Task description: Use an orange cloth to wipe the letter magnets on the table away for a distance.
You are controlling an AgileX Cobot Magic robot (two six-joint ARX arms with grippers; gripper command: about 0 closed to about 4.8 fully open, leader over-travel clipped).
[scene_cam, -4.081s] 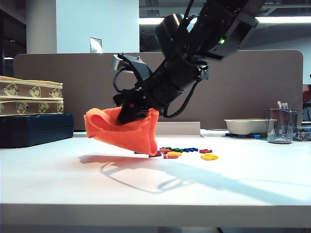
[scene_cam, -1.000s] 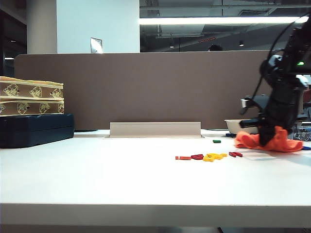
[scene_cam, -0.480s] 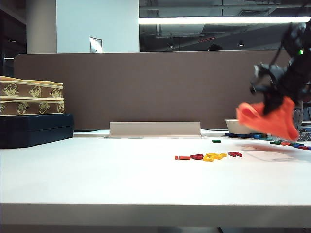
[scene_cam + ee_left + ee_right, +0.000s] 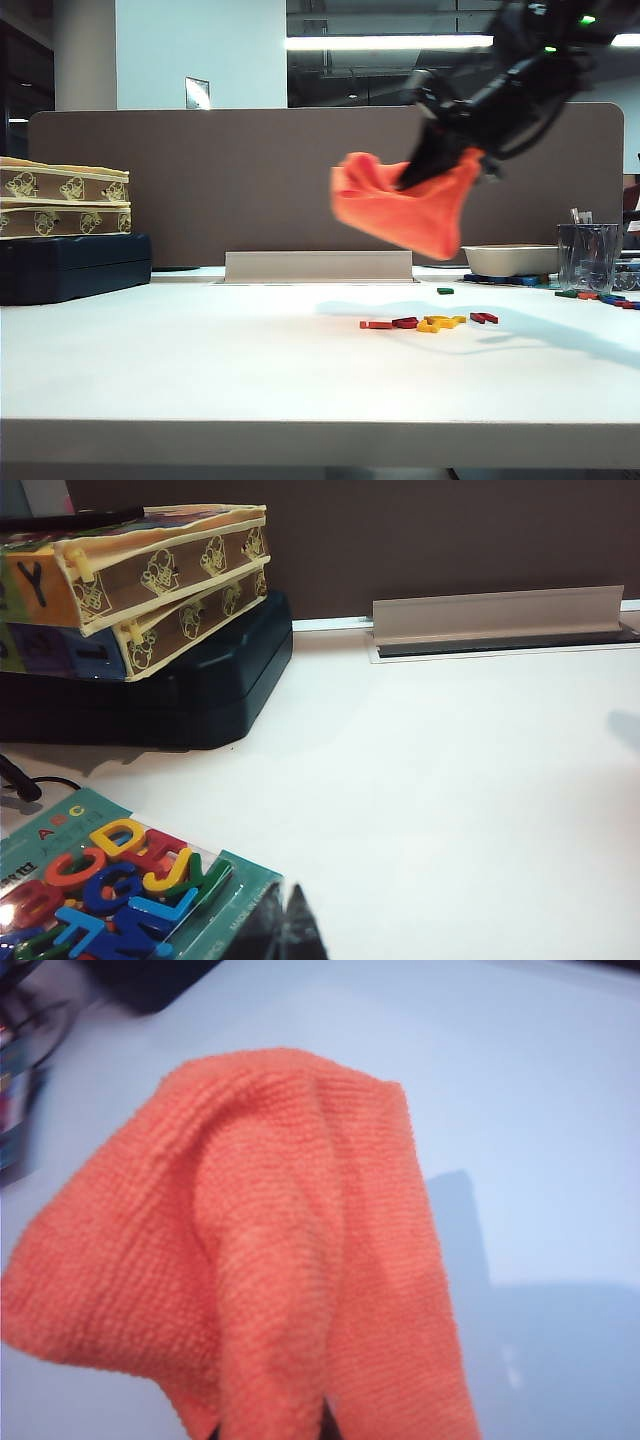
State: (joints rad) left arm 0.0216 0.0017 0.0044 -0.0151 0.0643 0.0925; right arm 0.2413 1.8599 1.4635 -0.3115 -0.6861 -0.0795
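So the right gripper (image 4: 440, 150) is pinching the orange cloth (image 4: 400, 210) by a bunched fold; soft, floppy, light. Left gripper (image 4: 290, 930) idles, closed and empty.

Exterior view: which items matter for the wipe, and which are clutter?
Job:
orange cloth, held aloft by the right gripper
letter magnets
table

Clutter:
stacked boxes
dark case
white tray
clear cup

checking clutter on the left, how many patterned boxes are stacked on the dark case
2: the upper patterned box sits on the lower patterned box, both on the dark case at the table's left.
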